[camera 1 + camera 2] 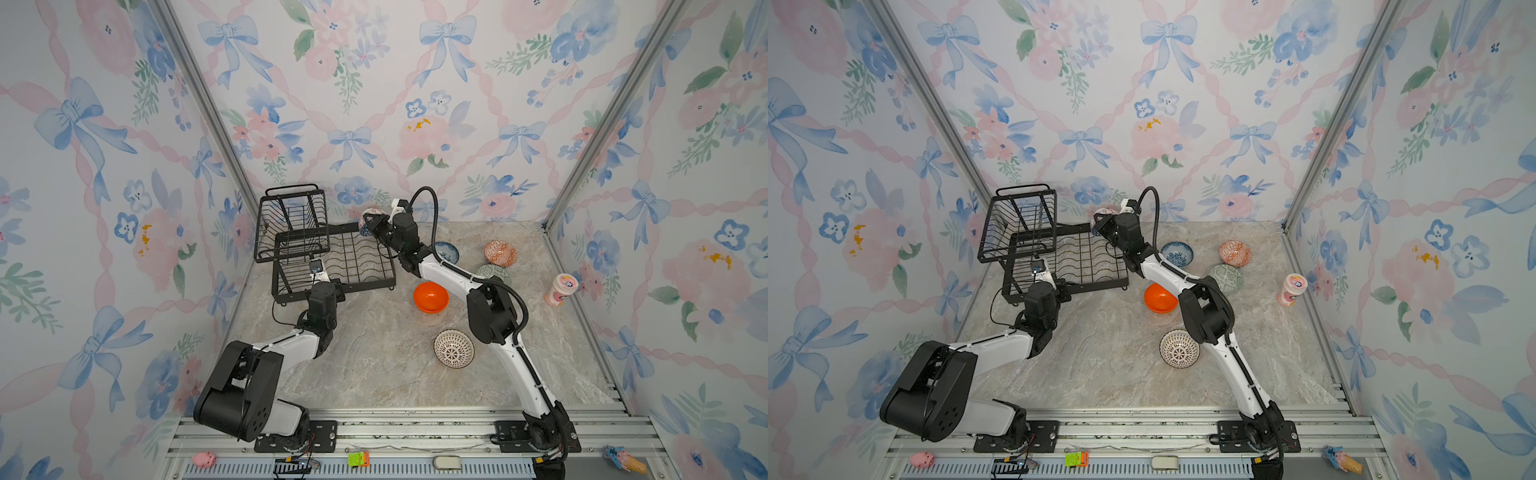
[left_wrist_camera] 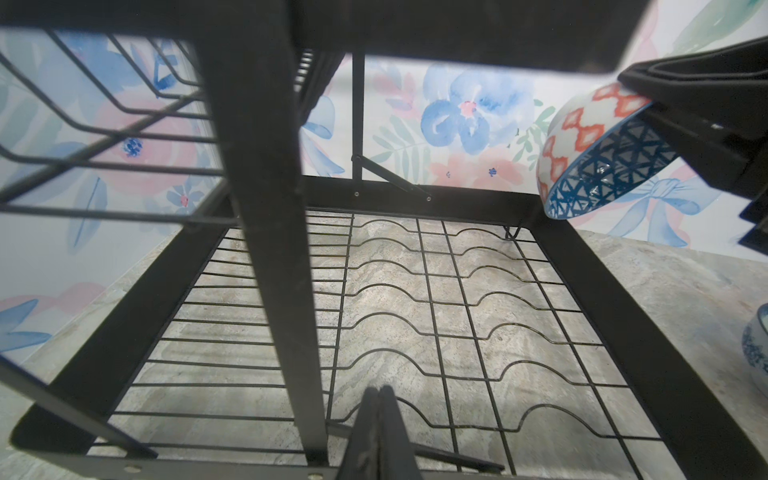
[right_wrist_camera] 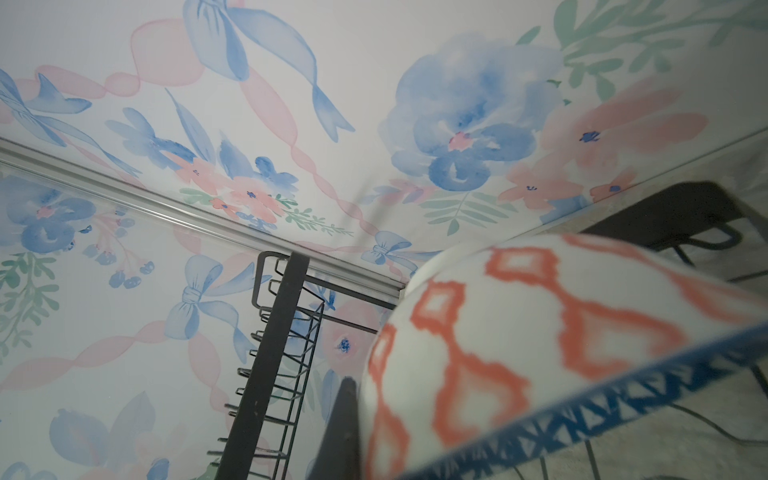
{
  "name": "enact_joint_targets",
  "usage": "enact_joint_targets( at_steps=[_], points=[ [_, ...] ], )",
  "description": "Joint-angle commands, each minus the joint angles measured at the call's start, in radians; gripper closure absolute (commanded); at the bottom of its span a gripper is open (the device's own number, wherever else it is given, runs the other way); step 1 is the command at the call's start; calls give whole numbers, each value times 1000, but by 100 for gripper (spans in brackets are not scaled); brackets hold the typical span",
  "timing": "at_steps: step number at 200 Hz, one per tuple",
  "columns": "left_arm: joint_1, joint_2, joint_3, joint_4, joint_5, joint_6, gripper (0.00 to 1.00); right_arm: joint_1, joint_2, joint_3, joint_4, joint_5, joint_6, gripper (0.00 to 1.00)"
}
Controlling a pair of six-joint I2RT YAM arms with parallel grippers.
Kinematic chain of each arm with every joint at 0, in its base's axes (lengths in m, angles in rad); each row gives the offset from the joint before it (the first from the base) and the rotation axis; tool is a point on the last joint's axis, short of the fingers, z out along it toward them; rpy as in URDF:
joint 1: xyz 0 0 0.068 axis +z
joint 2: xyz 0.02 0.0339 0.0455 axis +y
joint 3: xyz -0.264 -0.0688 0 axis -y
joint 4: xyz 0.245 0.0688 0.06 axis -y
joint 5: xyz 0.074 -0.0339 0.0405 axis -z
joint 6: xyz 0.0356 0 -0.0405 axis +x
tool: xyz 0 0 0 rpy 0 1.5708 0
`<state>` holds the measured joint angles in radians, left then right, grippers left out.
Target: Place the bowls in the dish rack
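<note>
Marbled surface [image 1: 374,374] is being enclosed by flowered wallpaper [image 1: 374,83]; a bowl [image 2: 598,166] is being pinched by the right hand [image 1: 374,225] over the dish rack's [image 1: 365,272] far corner, the left hand [image 2: 379,401] being pressed together.

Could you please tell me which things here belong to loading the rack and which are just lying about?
Job: rack, held bowl, orange bowl, lined bowl, blue bowl, green bowl, red-patterned bowl.
Lying about: pink cup, pig toy, green block, ice-cream toy.
</note>
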<state>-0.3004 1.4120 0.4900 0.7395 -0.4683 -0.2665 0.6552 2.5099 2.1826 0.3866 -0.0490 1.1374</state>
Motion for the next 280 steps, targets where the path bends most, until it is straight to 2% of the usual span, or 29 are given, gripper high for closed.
enact_joint_targets(
  at_steps=[1, 133, 140, 153, 158, 196, 217, 253, 280],
  points=[
    [-11, -10, 2, 21, -15, 11, 100, -9, -88, -10, 98, -6, -2, 100],
    [-52, -89, -59, 16, -87, 32, 100, -3, -106, -47, 122, -5, 9, 100],
    [-52, -90, -51, 6, -81, 35, 88, -2, -110, -51, 122, -6, 11, 100],
    [-51, -90, -36, -9, -73, 31, 54, -2, -115, -57, 128, -5, 11, 100],
    [-50, -90, -30, -18, -72, 27, 49, -3, -117, -62, 131, -6, 12, 100],
    [-37, -103, -45, -28, -62, 18, 30, -9, -135, -89, 157, -7, 17, 100],
    [12, -96, -41, -27, 5, 8, 20, -18, -131, -92, 174, -20, 32, 100],
    [85, -71, -12, -27, 131, 54, 14, -40, -105, -92, 221, -55, 89, 100],
    [87, -70, -23, 10, 145, 118, 12, -59, -87, -93, 255, -82, 118, 100]
  ],
)
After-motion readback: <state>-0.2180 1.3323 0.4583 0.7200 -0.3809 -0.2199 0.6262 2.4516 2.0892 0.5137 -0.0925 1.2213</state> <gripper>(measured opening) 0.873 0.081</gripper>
